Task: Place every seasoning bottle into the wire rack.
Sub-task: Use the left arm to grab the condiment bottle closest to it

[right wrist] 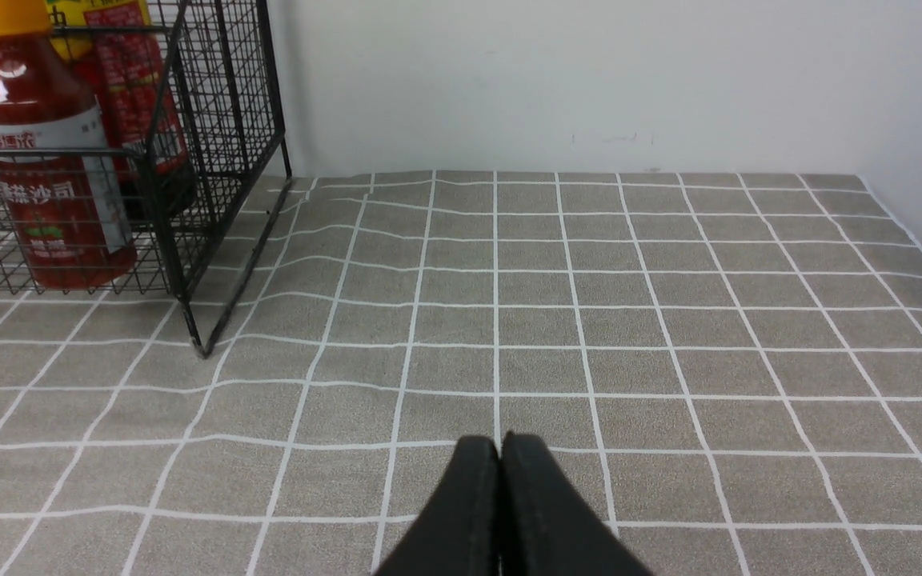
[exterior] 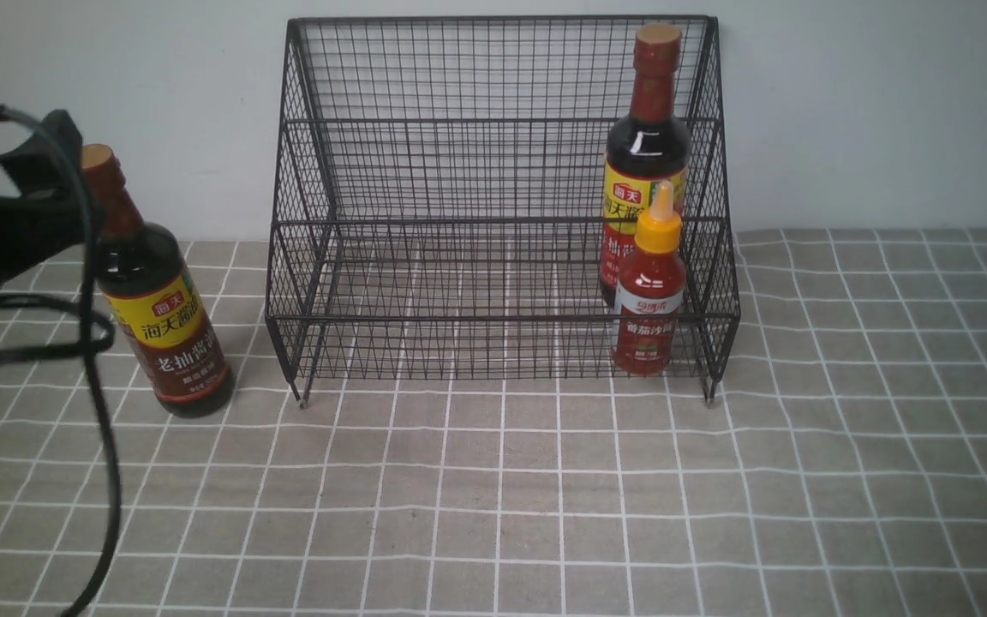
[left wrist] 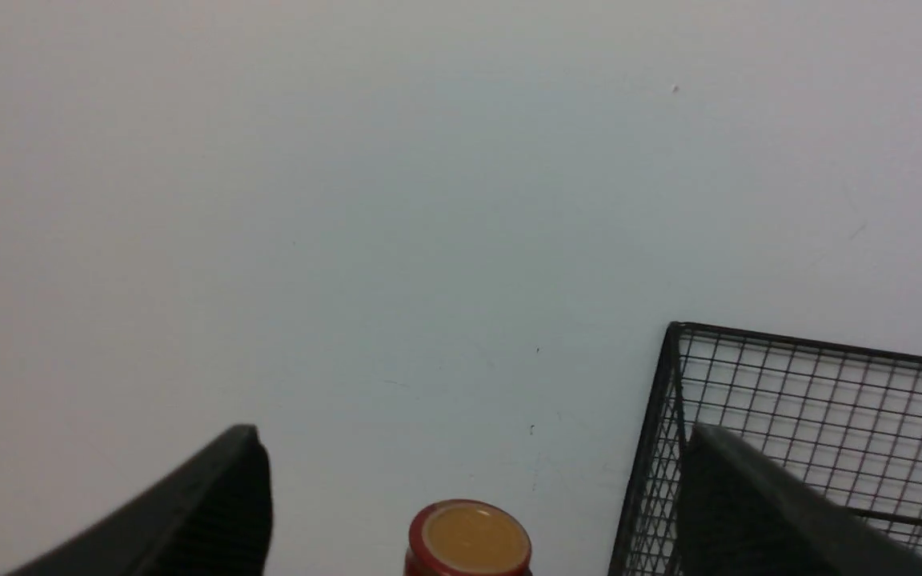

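- Dark, tall soy-sauce bottle (exterior: 164, 317) with a red-brown neck stands on the grey checked tablecloth (exterior: 545, 497), just left of the black wire-mesh rack (exterior: 459, 171).
- Your left gripper (left wrist: 473, 436): fingers (left wrist: 221, 496) spread wide, that bottle's cap ahead of them, touching neither.
- Your right gripper (right wrist: 499, 442): fingers pressed together over the cloth.

A grey cloth (exterior: 545, 480) with white grid lines is covering the table, wrinkling slightly in places. A pale, plain wall (exterior: 870, 111) is rising behind it at 12 o'clock.
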